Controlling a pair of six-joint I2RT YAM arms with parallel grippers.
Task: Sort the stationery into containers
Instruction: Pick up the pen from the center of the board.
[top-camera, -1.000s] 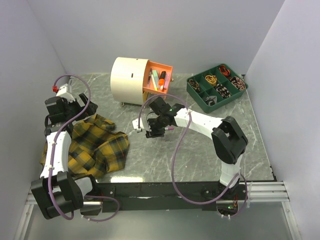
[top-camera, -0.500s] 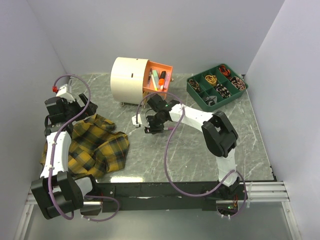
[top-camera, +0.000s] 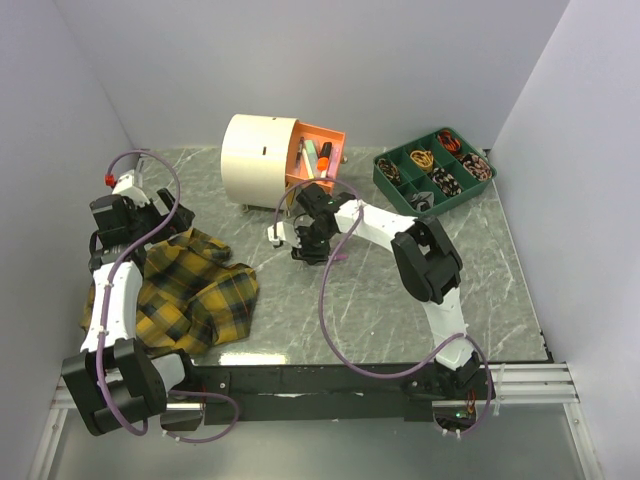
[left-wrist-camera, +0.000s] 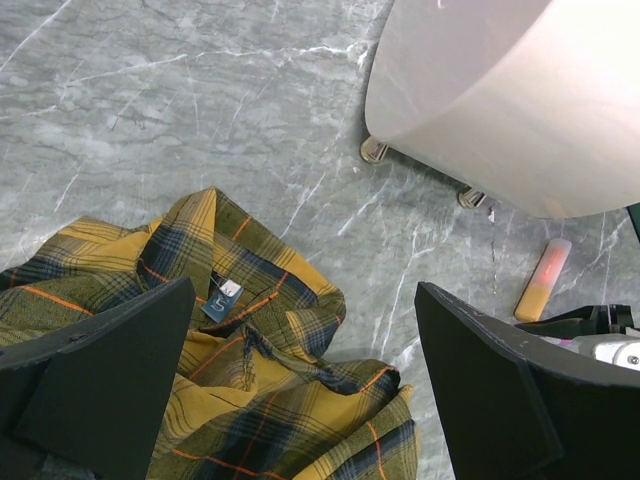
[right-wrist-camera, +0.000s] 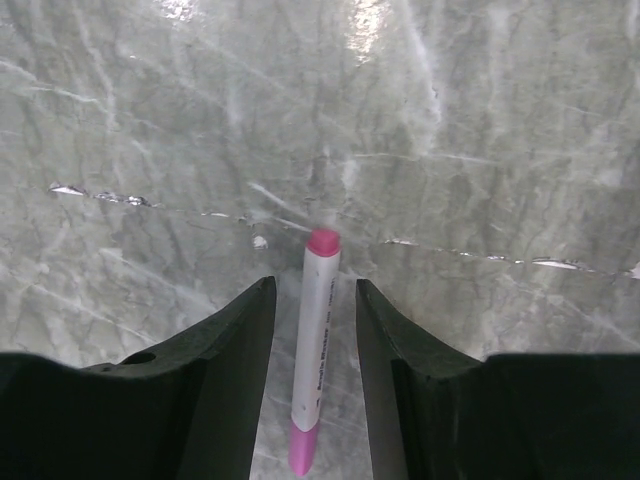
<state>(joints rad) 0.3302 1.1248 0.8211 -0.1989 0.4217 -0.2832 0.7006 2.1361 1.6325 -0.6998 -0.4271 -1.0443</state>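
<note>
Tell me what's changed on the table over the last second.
The right arm folded in, elbow swinging left, carrying the right pincer a little toward the cream chest. Its jaws straddle a pink-tipped marker without touching it. The left pincer, plaid cloth, chest with its orange drawer open, and green tray stayed put.

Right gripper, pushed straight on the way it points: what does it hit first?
Probably the marble table: the right gripper points down at it, fingers straddling the pink-tipped white marker with gaps either side. Depth is unclear.
</note>
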